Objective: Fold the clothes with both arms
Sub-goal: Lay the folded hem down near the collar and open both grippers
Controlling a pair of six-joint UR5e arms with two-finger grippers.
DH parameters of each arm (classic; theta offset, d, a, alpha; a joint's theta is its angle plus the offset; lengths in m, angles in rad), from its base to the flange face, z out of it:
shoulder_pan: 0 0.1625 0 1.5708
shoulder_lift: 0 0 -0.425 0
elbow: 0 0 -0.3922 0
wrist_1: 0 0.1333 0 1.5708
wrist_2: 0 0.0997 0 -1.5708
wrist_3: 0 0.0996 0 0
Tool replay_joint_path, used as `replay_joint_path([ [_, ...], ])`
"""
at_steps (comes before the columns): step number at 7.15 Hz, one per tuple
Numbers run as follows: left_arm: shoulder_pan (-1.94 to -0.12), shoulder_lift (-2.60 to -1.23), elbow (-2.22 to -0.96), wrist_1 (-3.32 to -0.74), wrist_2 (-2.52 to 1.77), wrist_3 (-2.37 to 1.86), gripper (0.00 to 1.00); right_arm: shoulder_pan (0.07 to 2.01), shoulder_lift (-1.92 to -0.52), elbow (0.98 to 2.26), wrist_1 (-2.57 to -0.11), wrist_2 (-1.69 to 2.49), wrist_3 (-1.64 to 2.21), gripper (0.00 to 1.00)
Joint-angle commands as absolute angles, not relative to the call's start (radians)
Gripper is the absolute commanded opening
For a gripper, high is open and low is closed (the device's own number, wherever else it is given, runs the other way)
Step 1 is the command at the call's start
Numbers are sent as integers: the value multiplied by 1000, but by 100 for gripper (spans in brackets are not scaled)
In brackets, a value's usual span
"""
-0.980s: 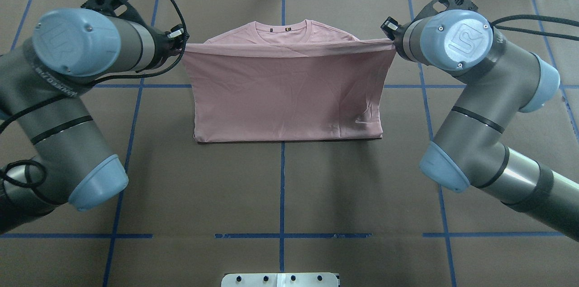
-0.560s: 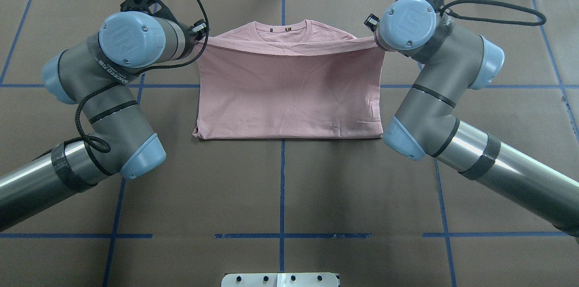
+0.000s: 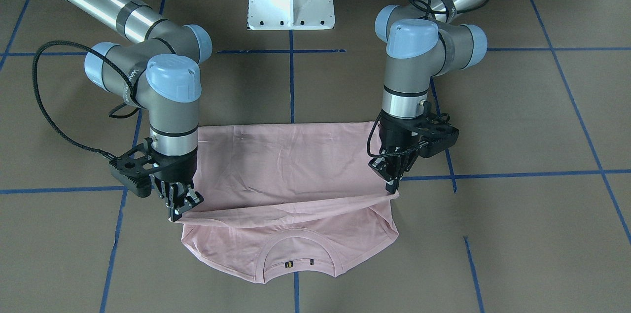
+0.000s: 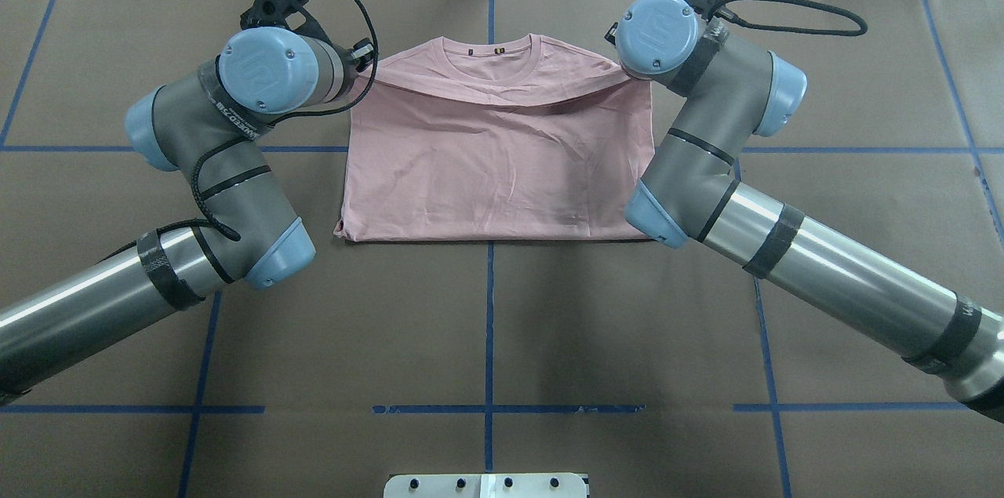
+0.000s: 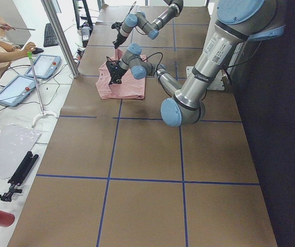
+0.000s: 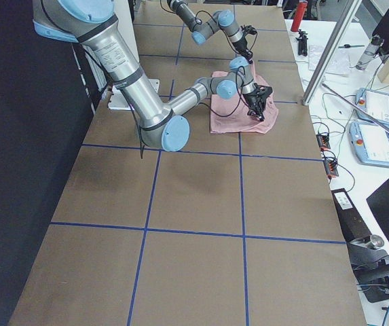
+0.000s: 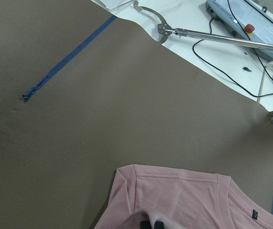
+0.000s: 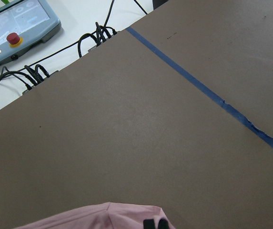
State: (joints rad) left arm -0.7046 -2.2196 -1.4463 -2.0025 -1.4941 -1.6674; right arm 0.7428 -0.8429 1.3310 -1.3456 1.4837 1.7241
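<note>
The hem of the pink T-shirt [image 4: 502, 169] has advanced toward the far edge of the table [image 4: 502, 341]. The left gripper [image 3: 393, 186] and right gripper [image 3: 178, 212] each clamp a hem corner. Uneven release would skew the fold.

Bright, even overhead light, soft shadows on the table [image 4: 549, 310], glare on the right arm [image 4: 831, 278].

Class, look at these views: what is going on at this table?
A two-armed robot is folding a pale pink T-shirt. The left gripper and the right gripper each pinch one end of the doubled-over edge, stretched between them just short of the collar, which is uncovered. The fold is not yet released.
</note>
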Motion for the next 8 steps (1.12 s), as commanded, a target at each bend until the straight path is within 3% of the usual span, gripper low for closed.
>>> replay_joint_path([
  [1,-704,-2221,-1410,-2046,-1494,-1667,0,747,-810,1249,-1316,1486,1721,0],
  [4,-703,-2226,-1379,-2091,-1488,-1667,0,747,-810,1183,-1258,1499,1723,0],
  [6,-704,-2236,-1318,-2170,-1442,-1667,28,747,-795,1163,-1258,1499,1723,48],
  [7,-704,-2237,-1319,-2175,-1440,-1675,44,746,-792,1155,-1243,1499,1724,59],
  [8,-706,-2226,-1318,-2242,-1440,-1677,46,747,-793,1155,-1206,1499,1732,62],
])
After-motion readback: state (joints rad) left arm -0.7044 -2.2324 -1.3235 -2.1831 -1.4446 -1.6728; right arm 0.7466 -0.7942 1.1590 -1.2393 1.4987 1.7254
